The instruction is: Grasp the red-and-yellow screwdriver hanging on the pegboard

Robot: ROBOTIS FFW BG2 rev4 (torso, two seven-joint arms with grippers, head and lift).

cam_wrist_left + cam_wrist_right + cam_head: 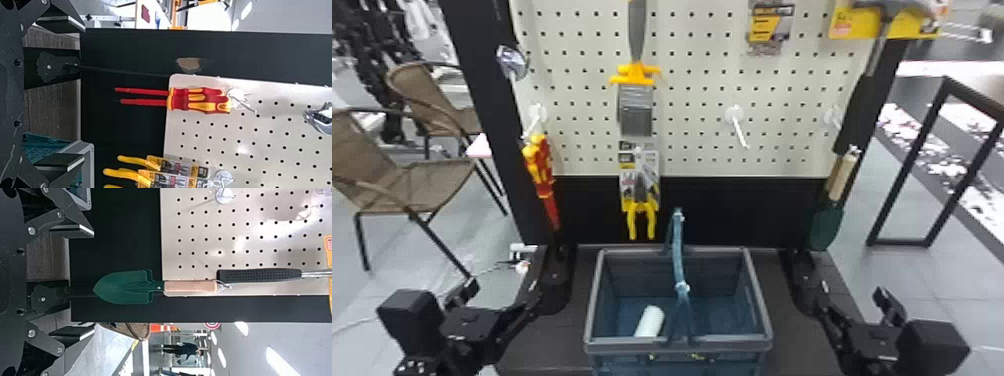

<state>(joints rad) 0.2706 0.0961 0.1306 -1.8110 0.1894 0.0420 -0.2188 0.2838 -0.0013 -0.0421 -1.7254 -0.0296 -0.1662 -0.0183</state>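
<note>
I see the red-and-yellow screwdriver (541, 175) hanging from a white hook at the lower left corner of the pegboard (702, 90). Its fat handle is up by the hook, and its thin red tip points down past the bottom edge of the pegboard, over the black panel there. In my left wrist view it looks like two of them hang side by side on that one hook. My left gripper (497, 300) sits low, well below the pegboard and out in front of it, and its two fingers are spread wide with nothing between them. It faces the screwdriver but is well apart from it. My right gripper (857, 312) waits low too, below the right side of the pegboard, and its fingers are also wide apart and hold nothing. So I think the job has hardly begun. Nothing has been grabbed yet, and the screwdriver is on its hook. What is left is almost all of it: I must lift the left arm up to the lower left corner of the pegboard, put the fingers on both sides of the handle, and then squeeze them together
</note>
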